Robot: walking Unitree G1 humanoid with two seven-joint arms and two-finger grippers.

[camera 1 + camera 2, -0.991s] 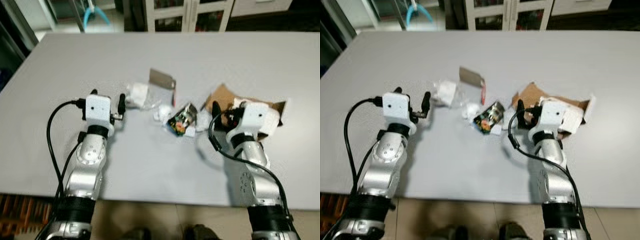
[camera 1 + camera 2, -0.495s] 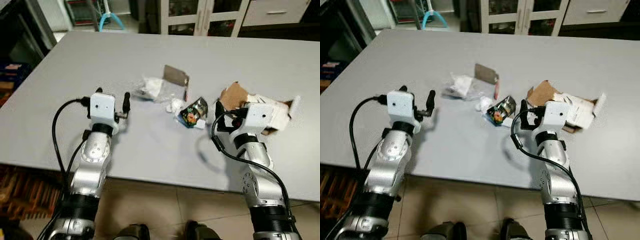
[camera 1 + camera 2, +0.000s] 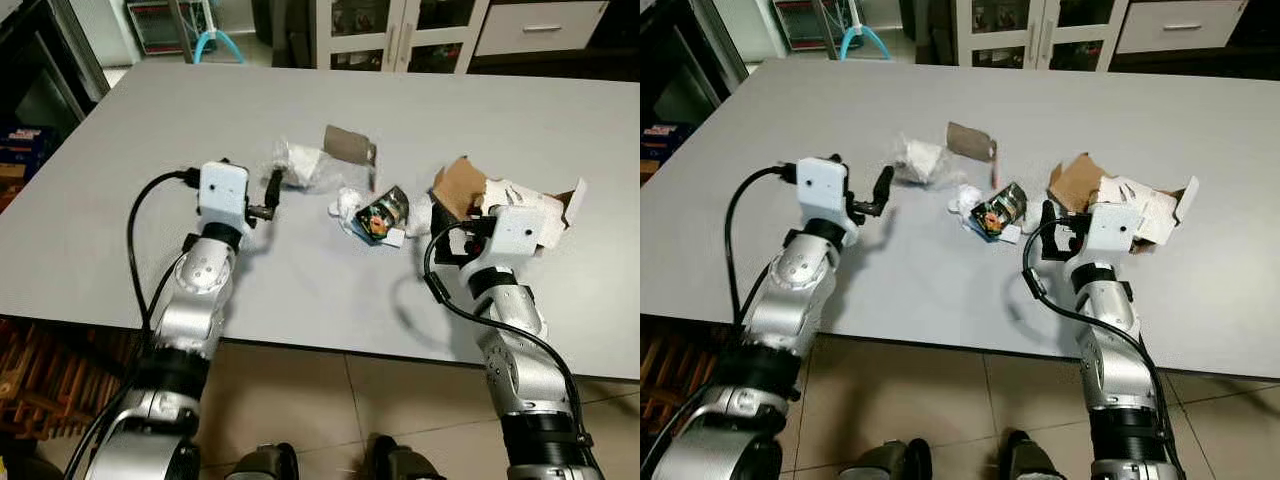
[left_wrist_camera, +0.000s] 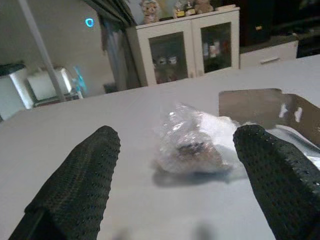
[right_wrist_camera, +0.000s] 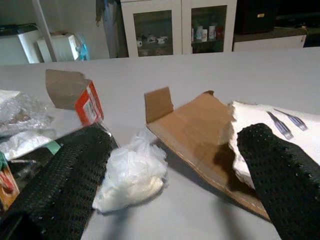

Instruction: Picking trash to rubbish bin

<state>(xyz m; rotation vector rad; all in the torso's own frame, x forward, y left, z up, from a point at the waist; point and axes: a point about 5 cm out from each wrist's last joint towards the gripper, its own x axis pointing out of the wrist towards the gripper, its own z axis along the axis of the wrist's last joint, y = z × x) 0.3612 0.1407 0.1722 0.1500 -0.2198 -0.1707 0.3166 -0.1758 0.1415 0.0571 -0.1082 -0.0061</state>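
Note:
Trash lies in a cluster on the grey table point(image 3: 300, 290). It holds a crumpled clear plastic bag point(image 3: 298, 165), a brown card flap with a red edge point(image 3: 350, 147), a colourful crushed wrapper point(image 3: 378, 212) and a white plastic wad point(image 5: 131, 172). A torn cardboard box with white paper point(image 3: 500, 195) sits to the right. My left gripper point(image 3: 250, 185) is open just short of the clear bag point(image 4: 192, 142), which sits between its fingers in the left wrist view. My right gripper point(image 5: 177, 135) is open, with the wad and the box flap ahead of it.
The table's front edge runs just below my elbows, with tiled floor point(image 3: 400, 400) under it. White glass-door cabinets point(image 3: 400, 45) stand beyond the far edge. A dark shelf point(image 3: 40, 90) stands off the table's left side.
The camera view has shifted. My left arm has reached forward and to the right, bringing its open gripper close to the clear bag. The right arm has moved a little but is still by the box.

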